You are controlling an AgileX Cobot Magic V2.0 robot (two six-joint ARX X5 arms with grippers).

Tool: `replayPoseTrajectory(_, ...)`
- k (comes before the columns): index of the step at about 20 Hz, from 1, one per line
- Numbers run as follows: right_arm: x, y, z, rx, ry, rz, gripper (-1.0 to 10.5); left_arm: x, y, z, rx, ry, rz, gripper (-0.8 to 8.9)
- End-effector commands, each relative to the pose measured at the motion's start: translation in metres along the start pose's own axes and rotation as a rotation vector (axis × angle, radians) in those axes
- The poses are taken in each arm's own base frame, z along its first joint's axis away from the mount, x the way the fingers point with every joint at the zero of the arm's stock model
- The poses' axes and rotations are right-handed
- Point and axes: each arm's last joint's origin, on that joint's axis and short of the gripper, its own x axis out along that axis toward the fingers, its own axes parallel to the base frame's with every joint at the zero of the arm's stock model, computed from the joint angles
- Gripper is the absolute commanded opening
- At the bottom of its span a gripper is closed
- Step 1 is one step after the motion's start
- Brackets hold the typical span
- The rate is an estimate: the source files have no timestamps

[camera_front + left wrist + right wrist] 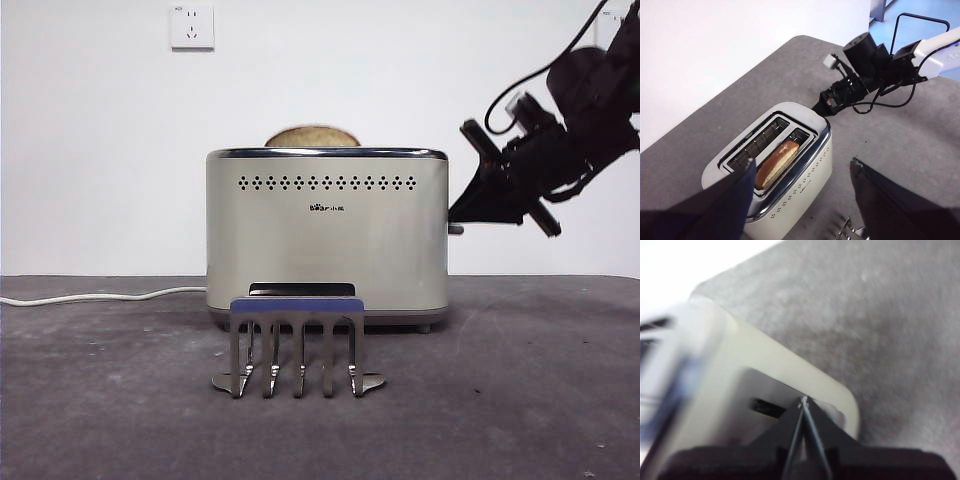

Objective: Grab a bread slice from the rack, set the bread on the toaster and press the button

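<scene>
The right pincer, jaws pressed together and empty, was held at the toaster's narrow end, its tip just above the button.

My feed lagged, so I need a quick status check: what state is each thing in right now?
slice of bread: in the toaster's slot, domed top showing above the rim.
toaster: upright, one slot filled, the other empty.
rack: upright before the toaster, no bread in it.
button: at the toaster's narrow end, right end effector's tip at it.
right end effector: shut.
left end effector: open, above the toaster, holding nothing.
</scene>
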Motion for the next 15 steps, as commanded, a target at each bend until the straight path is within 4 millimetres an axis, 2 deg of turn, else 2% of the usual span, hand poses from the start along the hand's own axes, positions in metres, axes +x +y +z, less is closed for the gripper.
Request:
replayPoseTrajectory(1, 0.011, -0.014, -0.017, 0.039, 0.061, -0.027, -0.1, 0.001, -0.001, 0.0, -0.006, 0.001, -0.005, 3.19)
replayPoseTrajectory(7, 0.018, -0.024, -0.03, 0.059, 0.129, -0.048, -0.1, 0.001, -0.001, 0.0, -0.007, 0.005, -0.005, 3.19)
replayPoseTrajectory(15, 0.018, -0.024, -0.031, 0.067, 0.136, -0.05, -0.1, 0.001, -0.001, -0.002, -0.011, 0.021, -0.008, 3.19)
